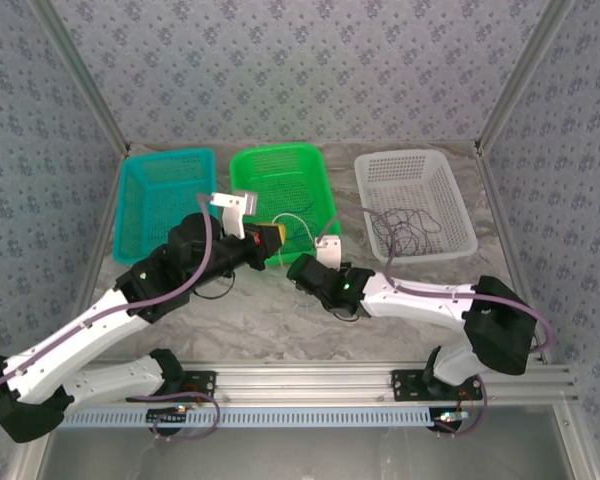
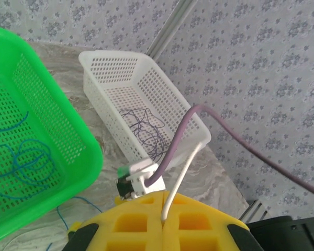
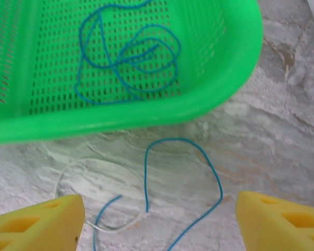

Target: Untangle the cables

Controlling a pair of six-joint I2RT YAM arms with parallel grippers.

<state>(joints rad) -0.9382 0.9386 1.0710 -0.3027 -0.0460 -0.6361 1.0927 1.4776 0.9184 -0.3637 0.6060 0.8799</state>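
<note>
Reaching from lower left, left arm stretches to near rim of green basket. Right arm bent across from right, tip close to left fingers. Dark cable coiled in white basket. Thin strands on table hard to make out.

Left wrist view: left fingers pressed together, whitish cable pinched in seam, rising clear.

Right wrist view: right fingers spread wide, holding nothing. Blue cable coiled in green basket. Blue strand and loop of whitish cable lie on table just outside rim. Cannot tell whether strand joins coil.
</note>
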